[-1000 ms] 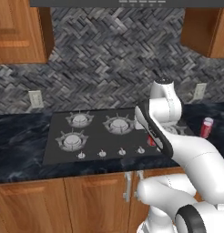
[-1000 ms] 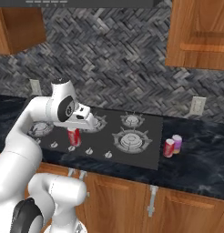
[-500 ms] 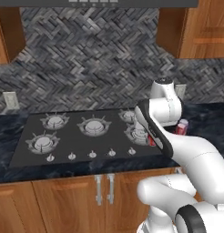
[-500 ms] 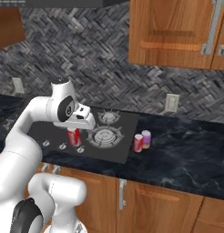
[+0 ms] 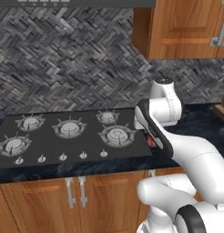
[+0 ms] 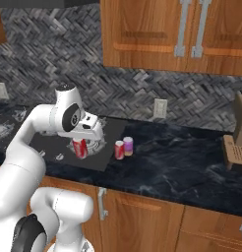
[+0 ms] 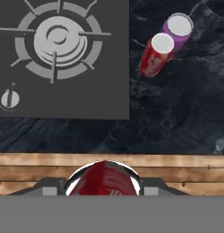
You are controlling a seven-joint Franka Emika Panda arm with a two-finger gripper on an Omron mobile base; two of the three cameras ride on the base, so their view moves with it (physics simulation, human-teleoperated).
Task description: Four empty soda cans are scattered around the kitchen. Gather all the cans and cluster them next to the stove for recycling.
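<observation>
1. You have a bright red soda can with a silvery top (image 6: 79, 147) clamped between the two dark fingers of the hand (image 7: 104, 187); in the hand view its red body (image 7: 104, 184) sits right between the tips at the bottom.
2. In the right base view, that held can hangs upright under the hand, over the right front part of the flat black gas stove (image 6: 69, 147).
3. Two more cans stand on the black marbled desk (image 6: 182, 167) just right of the stove's edge: a second red can (image 6: 119, 149) and a paler pink-purple can (image 6: 128, 145), touching or nearly touching each other.
4. From the hand view you see those two from above, the red one (image 7: 155, 55) nearer the stove edge and the purple one (image 7: 176, 30) just beyond it, both apart from the stove.
5. The stove's round grey burner (image 7: 59, 41) and a small round knob (image 7: 10, 98) lie left of them in the hand view.
6. Below the desk front you see reddish-brown wood cabinet doors (image 5: 41, 205); grey herringbone tile (image 5: 63, 63) backs the stove.
</observation>
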